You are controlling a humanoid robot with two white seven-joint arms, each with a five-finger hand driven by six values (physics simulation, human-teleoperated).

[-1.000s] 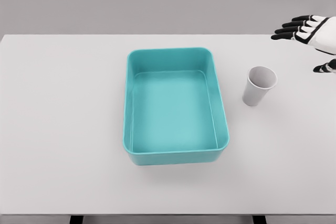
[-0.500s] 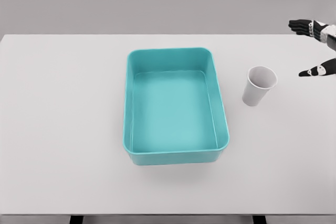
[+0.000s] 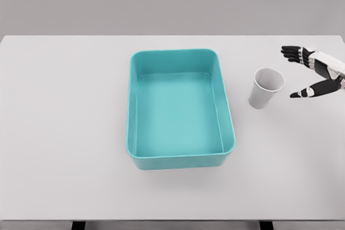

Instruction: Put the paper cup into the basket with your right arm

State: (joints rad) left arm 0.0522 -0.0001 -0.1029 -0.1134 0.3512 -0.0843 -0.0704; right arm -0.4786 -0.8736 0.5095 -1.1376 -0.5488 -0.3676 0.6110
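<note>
Over on the left, the white worktop (image 3: pixel 64 133) runs wide and pale beneath a grey backdrop. Moving toward the middle, here is the basket (image 3: pixel 131 106), a teal rectangular tub with rounded corners, sitting flat with its long sides running away from the viewer. Its inside shows only the smooth teal floor and walls.

Just past the basket's right wall there is a strip of bare worktop, and then the paper cup (image 3: pixel 265 88). It stands upright on its base, white-grey, mouth open to the ceiling, wider at the rim than at the foot. It sits level with the far half of the basket, near it but clearly apart, touching nothing but the surface under it.

And now the far right: the right hand (image 3: pixel 314 74) comes in from the right edge, white shell with black fingers. The fingers are spread wide and hold nothing. The upper fingers (image 3: pixel 291 53) reach leftward above the level of the cup's rim, while the thumb (image 3: pixel 303 92) points left lower down, about level with the cup's middle. The gap between them faces the cup. The hand is just beside the cup on its right, a sliver of worktop between the thumb tip and the cup's wall, no contact that I can see. Only the hand and a short piece of wrist show before the frame cuts them off.
</note>
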